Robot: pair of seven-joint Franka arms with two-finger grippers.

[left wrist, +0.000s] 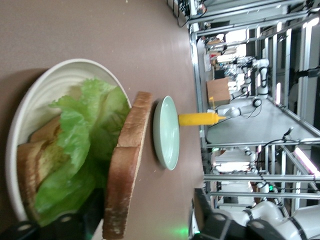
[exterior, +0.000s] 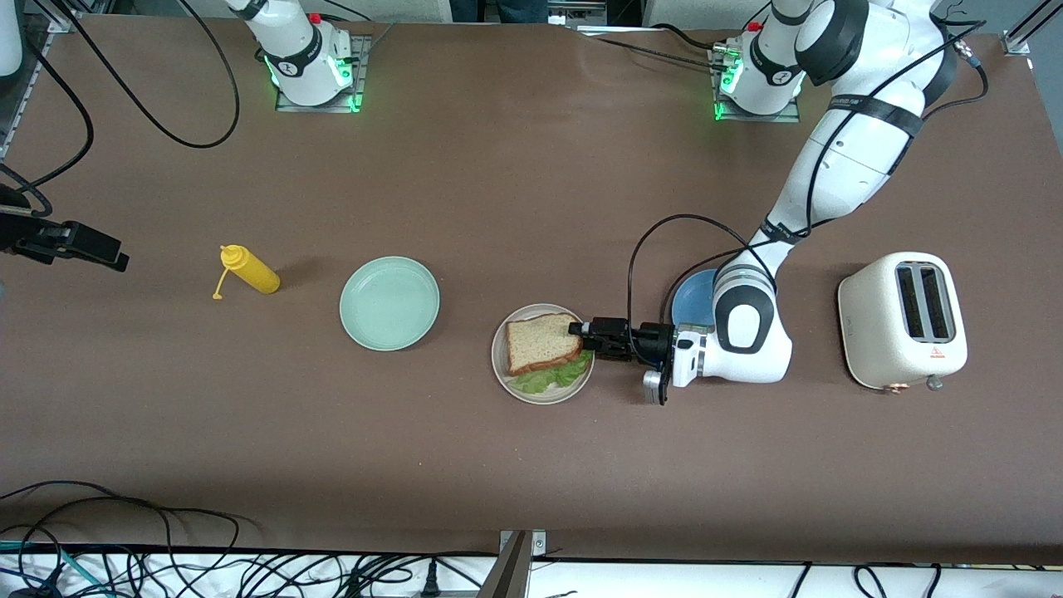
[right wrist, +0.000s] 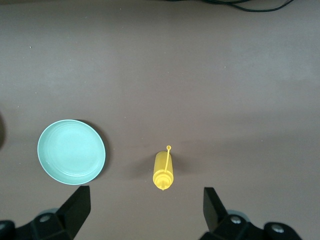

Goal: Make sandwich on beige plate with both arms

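The sandwich (exterior: 544, 345), two square slices of pale, brown-crusted bread with a ruffled green lettuce leaf (exterior: 555, 378) between them, is resting on the round, pale cream-beige plate (exterior: 531, 392) near the middle of the brown surface (exterior: 515, 191). In the left wrist view the top slice (left wrist: 127, 170) is sitting on the lettuce (left wrist: 85, 150), with the lower slice (left wrist: 37, 165) showing beneath it on the plate (left wrist: 30, 115).

The left gripper (exterior: 581, 329) is lying level at the edge of the top slice that faces the left arm's end of the surface. Its fingers appear to be parting around that edge, and they have let go of the bread. The stack looks complete, so the step in hand is judged to be the release of the top slice; the next move calls for a straight, level withdrawal that does not drag the slice off the lettuce.

A round blue plate (exterior: 693, 299) is lying partly hidden under the left arm, and a white toaster (exterior: 903, 320) is standing toward that arm's end. A mint-green plate (exterior: 389, 302) and a yellow squeeze bottle (exterior: 249, 270) are lying toward the right arm's end. The right gripper (right wrist: 145, 207) is waiting high over the bottle (right wrist: 163, 171) and the mint-green plate (right wrist: 71, 151), its fingers (right wrist: 77, 205) spread wide and holding nothing.
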